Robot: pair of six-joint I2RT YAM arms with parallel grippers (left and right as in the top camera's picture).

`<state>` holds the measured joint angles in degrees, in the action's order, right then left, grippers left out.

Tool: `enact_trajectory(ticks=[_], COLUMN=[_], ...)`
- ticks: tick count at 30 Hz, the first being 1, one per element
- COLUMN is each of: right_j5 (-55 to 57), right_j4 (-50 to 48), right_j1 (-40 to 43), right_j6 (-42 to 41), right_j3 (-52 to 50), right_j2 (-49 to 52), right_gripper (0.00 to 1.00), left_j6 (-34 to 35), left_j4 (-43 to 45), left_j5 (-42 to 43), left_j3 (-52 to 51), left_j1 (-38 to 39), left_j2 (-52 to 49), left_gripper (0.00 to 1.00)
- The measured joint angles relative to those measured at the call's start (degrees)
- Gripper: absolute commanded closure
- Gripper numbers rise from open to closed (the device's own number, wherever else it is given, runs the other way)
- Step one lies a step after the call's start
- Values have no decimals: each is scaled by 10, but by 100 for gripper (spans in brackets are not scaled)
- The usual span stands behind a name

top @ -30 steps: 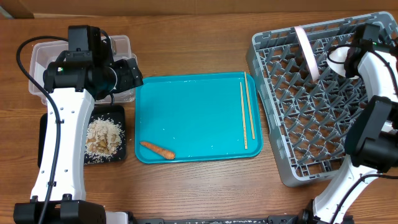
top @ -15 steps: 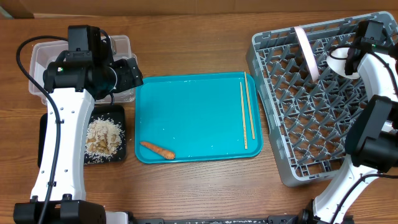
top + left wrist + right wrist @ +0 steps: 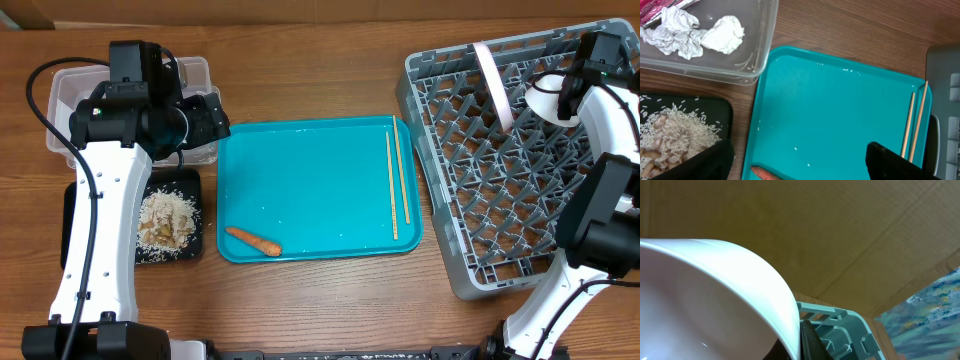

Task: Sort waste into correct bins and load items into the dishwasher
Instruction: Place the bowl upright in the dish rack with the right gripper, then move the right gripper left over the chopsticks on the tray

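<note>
At the worktop's [image 3: 320, 300] left, crumpled tissue [image 3: 690, 32] and red wrapper [image 3: 660, 10] lie in the clear tub [image 3: 760, 60] and food scraps [image 3: 168, 220] in the black tray [image 3: 72, 215], the left arm's jaws wide and empty near the tub. On the teal tray [image 3: 310, 150] the carrot piece [image 3: 253, 240] awaits a bin and the chopsticks [image 3: 396, 185] the grey rack [image 3: 480, 230], nothing blocking either. Rightmost, a plate [image 3: 495, 85] stands in the rack, and the right arm's jaws grip a white bowl [image 3: 705, 305], or perhaps the cup, over its far corner.

The left arm [image 3: 95, 230] and right arm [image 3: 608, 115] have smooth white links joined by chunky black joint housings. A thin black cable [image 3: 31, 95] loops along the left one. Its end effector [image 3: 800, 147] has matte black fingers [image 3: 715, 160].
</note>
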<state>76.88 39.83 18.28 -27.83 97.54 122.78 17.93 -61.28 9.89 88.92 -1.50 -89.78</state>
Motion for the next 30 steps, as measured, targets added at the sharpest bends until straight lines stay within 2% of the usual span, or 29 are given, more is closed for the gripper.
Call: enact_trajectory(ticks=[17,30], right_j5=[-2,51], right_j4=[-8,-54], right_j1=[1,1], right_j6=[43,163], right_j3=[0,0], right_j2=[0,0], right_gripper=[96,96], left_j6=[0,0], left_j4=[-1,-3], left_j5=[0,0], left_j3=[0,0], left_j1=[0,0], left_j2=[0,0], left_gripper=[14,13])
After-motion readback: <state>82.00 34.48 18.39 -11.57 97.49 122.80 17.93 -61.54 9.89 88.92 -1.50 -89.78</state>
